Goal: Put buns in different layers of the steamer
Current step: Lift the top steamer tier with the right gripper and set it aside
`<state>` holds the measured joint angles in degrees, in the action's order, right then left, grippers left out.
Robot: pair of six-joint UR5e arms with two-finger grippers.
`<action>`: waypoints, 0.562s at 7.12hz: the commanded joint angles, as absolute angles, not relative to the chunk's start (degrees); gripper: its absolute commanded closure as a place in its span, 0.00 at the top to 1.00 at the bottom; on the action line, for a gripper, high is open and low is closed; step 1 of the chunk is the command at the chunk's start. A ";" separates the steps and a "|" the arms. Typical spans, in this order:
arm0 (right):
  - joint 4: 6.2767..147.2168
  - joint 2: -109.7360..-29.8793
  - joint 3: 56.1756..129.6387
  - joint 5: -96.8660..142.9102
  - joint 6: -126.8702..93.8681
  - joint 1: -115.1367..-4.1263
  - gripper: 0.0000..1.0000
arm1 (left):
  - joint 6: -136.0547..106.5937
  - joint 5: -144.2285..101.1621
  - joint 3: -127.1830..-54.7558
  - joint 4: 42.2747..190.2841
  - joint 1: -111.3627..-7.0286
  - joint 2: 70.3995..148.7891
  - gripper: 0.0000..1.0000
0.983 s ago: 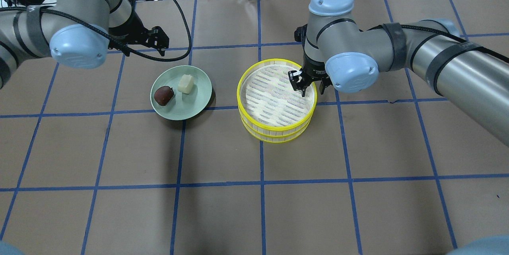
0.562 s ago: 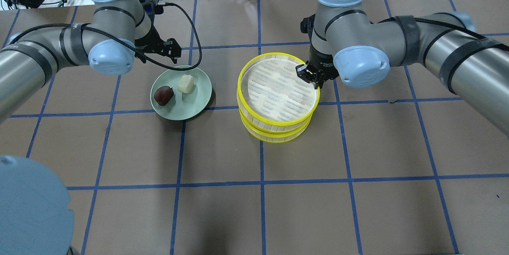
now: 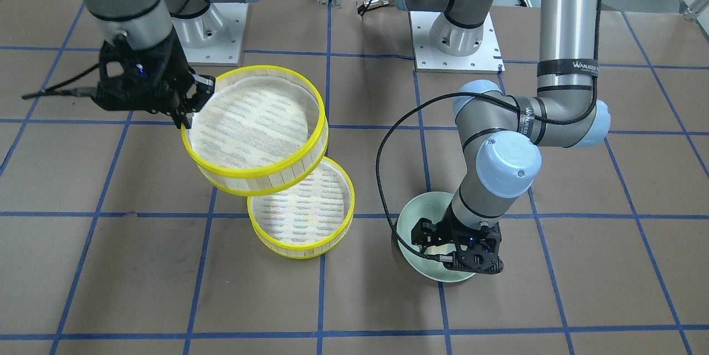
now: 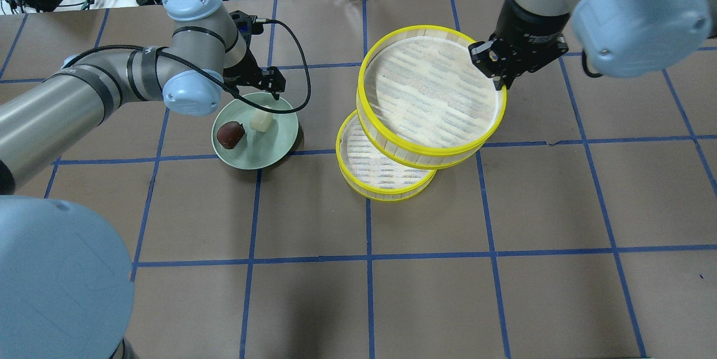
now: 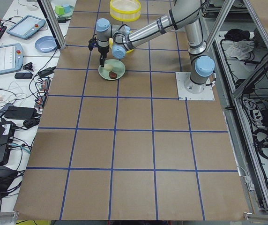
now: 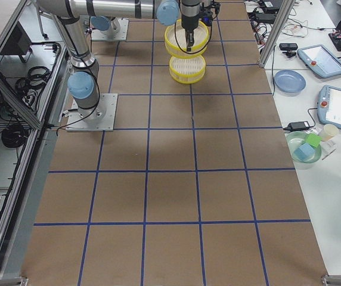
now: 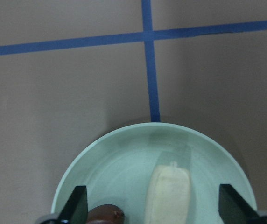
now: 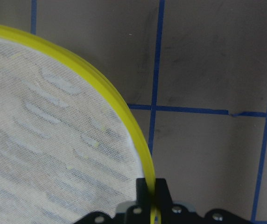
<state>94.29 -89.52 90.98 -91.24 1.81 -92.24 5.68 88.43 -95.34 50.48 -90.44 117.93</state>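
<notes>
We find the task at an early stage, with no bun in either tray. The right tool (image 4: 499, 80) is clenched on the yellow rim of the upper tray (image 4: 431, 96) and holds it tilted in the air, off to one side of the lower tray (image 4: 381, 171), which sits on the tabletop (image 4: 425, 292) with most of its mesh floor uncovered. Both trays are empty. The cream bun (image 4: 261, 119) and the brown bun (image 4: 230, 134) lie side by side on the green plate (image 4: 269, 149). The left tool (image 4: 271, 89) hangs low over the plate, released, its jaws spread wide with the cream bun below them, ungrasped. We judge all of the following outstanding: picking up each bun, placing one per tray, and restacking.
</notes>
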 commanded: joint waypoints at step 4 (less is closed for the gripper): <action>89.20 -92.55 90.35 -91.76 6.32 -88.69 0.00 | 6.33 88.77 -97.73 51.06 -90.62 119.18 1.00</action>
<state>88.86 -92.51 90.46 -91.57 5.35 -89.62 6.72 88.70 -97.55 50.87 -90.62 118.82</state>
